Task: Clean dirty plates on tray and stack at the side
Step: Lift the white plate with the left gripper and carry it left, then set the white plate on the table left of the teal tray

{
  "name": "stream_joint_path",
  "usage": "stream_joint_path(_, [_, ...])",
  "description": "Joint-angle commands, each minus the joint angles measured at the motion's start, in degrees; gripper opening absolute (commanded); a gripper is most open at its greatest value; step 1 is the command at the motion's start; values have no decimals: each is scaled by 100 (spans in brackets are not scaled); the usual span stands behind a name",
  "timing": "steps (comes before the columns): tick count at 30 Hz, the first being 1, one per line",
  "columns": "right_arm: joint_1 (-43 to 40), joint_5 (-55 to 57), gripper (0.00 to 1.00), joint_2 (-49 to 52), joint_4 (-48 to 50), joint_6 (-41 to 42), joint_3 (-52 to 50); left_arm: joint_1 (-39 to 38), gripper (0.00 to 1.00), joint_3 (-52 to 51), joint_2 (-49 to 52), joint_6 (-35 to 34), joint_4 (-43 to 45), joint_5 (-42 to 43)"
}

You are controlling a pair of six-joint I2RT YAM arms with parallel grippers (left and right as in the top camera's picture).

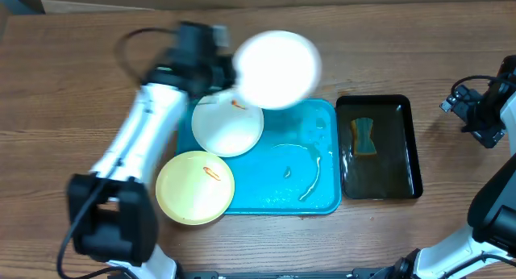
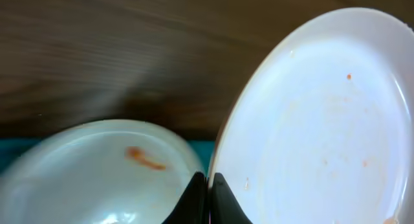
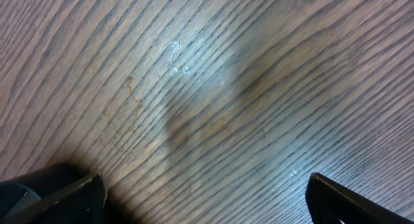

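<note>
Left gripper (image 2: 207,190) is clamped on the rim of a white plate (image 2: 310,120), holding it tilted and raised over the far edge of the tray (image 1: 322,194). Right gripper (image 3: 204,208) stands wide open and empty above the tabletop (image 3: 207,88). The plate appears stiff, light, smooth and breakable, so the rim looks the only workable hold and slip is the likely risk. A second white plate (image 1: 227,127) with an orange smear lies in the tray, a smeared yellow plate (image 1: 194,187) sits across its near-left corner, and the black tray (image 1: 407,150) alongside holds liquid and a sponge (image 1: 365,136).
</note>
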Motion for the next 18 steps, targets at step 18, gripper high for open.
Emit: stream_joint_path(18, [4,52,100,-55,28,24,-33,3687,4,-118,634,214,-686,-1888])
